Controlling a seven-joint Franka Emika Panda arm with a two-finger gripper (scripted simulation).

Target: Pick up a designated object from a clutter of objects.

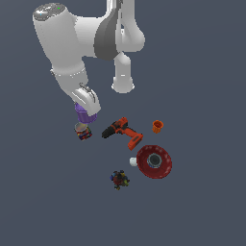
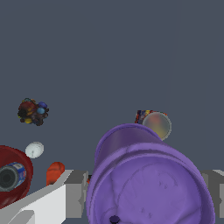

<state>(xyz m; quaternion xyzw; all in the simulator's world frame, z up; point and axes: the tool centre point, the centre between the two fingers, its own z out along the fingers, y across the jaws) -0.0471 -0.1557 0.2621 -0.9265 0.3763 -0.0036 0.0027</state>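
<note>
- the pincer (image 2: 144,192) is closed on the purple cup (image 2: 148,179), 1 finger (image 2: 76,192) pressed to each side; in the exterior view the cup hangs under the wrist, seemingly off the table (image 1: 202,211).
- just beyond sits the multicoloured can (image 1: 83,131), almost under the cup.
- farther off lie the drill (image 1: 122,131) and red disc (image 1: 154,162).
- risk: the smooth tapered wall could slip and drop onto the can if the arm jerks.

Arm reaches down, tool (image 1: 86,114) clamped on purple cup (image 2: 148,183).

Glossy white arm (image 1: 72,43) with dark grey joint bands.
</note>
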